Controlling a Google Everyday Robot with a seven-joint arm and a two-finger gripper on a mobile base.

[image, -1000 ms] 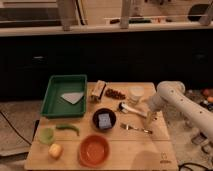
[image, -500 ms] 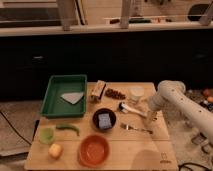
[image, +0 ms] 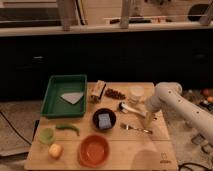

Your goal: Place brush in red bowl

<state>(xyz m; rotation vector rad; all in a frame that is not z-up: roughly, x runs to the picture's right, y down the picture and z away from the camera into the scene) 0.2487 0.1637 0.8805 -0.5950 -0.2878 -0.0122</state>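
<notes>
The brush (image: 131, 110) lies on the wooden table right of centre, with its dark head toward the black bowl and its white handle pointing right. My gripper (image: 149, 118) hangs from the white arm (image: 172, 99) and is down at the handle's right end. The red bowl (image: 94, 149) sits at the table's front edge, left of and nearer than the brush, with nothing in it.
A black bowl with a blue sponge (image: 104, 120) stands between brush and red bowl. A silver fork (image: 135, 129) lies in front of the brush. There is also a green tray (image: 56, 102), a green cup (image: 46, 135), a green pod (image: 68, 129), a yellow fruit (image: 55, 150), a white cup (image: 136, 93) and a small box (image: 97, 91).
</notes>
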